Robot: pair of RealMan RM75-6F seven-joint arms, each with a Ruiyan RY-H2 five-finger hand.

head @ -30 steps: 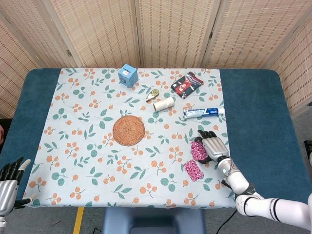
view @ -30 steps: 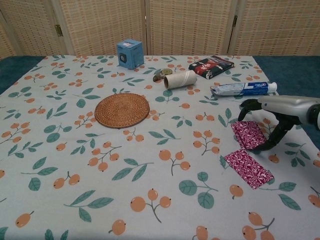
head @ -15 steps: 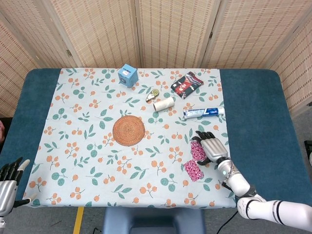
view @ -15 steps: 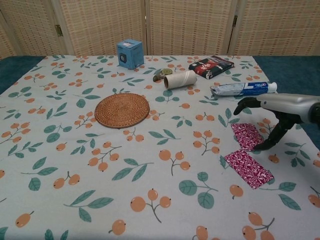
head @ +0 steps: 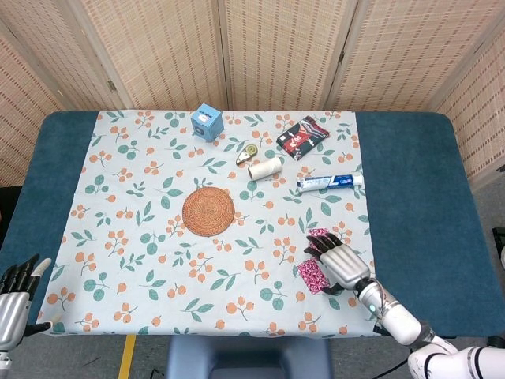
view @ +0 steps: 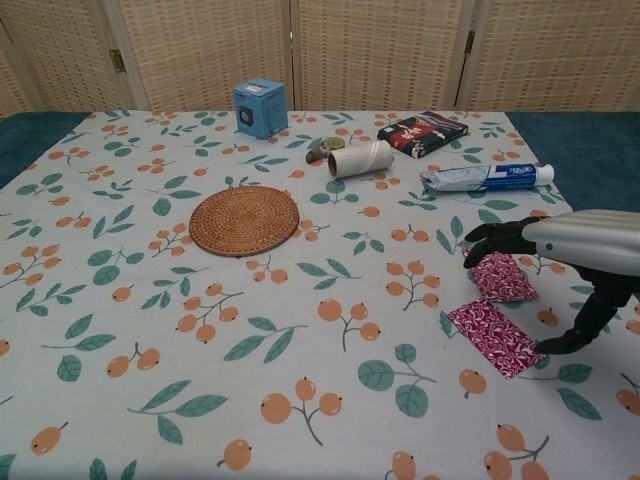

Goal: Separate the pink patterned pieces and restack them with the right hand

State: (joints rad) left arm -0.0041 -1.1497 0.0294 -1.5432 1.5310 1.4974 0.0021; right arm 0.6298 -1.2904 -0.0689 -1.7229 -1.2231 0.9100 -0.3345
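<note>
Here, in the head view, the right hand (head: 341, 266) hovers palm-down over the floral tablecloth (head: 142, 237), its dark fingers (head: 319, 246) spread apart and gripping nothing, well toward the front right of the woven coaster (head: 209, 211). Two pink patterned pieces lie apart under and beside it: the farther pink piece (head: 319, 234) peeks out past the fingertips, and the nearer pink piece (head: 312, 274) lies flat just left of the palm, both on the cloth to the front right of the coaster. Behind the coaster sit a blue box (head: 206, 122), a paper roll (head: 264, 167), a small correction tape dispenser, a dark red packet (head: 303, 136) and a toothpaste tube (head: 330, 182). The left hand (head: 16, 296) rests off the cloth's front left corner, far from the coaster, fingers apart and holding nothing. In the chest view, the right hand (view: 575, 262) reaches in from the right edge, fingertips (view: 490, 240) fanned just above the farther pink piece (view: 502, 278), thumb (view: 580, 325) angled down to the cloth beside the nearer pink piece (view: 496, 337); whether any finger touches either piece cannot be told. The coaster (view: 244, 220) lies well to the left of both pieces, with the blue box (view: 260, 107), the roll (view: 361, 158) and the tube (view: 487, 178) behind.
</note>
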